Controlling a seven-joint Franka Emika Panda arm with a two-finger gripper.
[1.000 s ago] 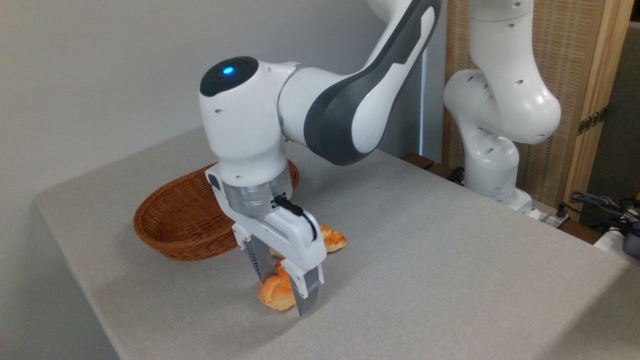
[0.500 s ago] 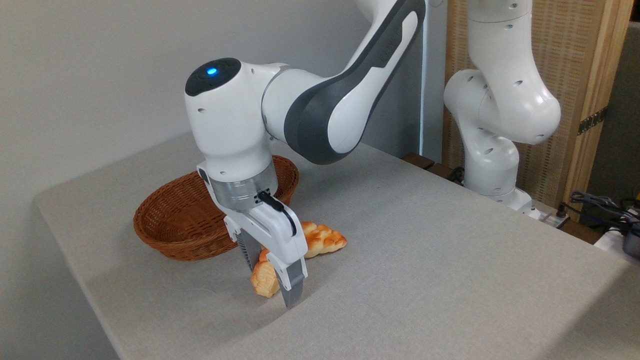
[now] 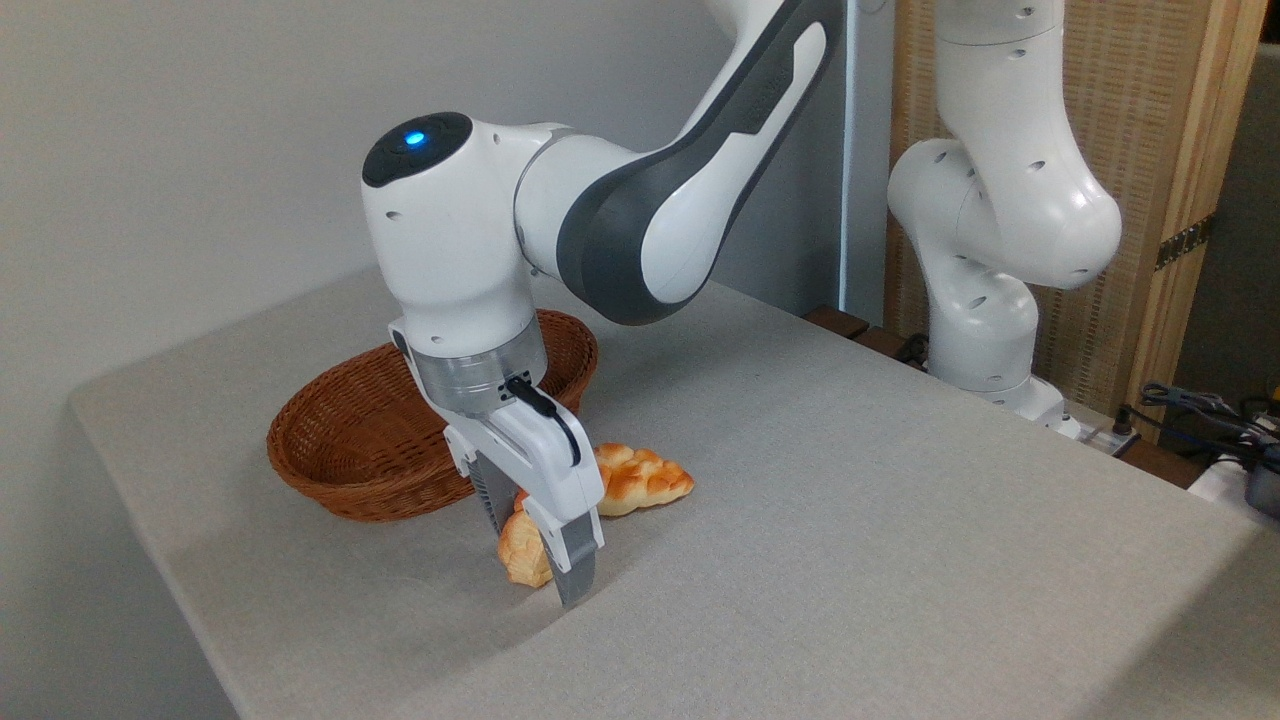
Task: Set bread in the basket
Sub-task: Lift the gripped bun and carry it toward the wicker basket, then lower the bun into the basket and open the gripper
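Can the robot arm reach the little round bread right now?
Yes, it looks so. The gripper has its jaws either side of the bread on the table, and nothing blocks it.

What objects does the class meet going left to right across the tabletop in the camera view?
basket → bread, between the fingers of the end effector → braided loaf → robot base at the table's far right edge.
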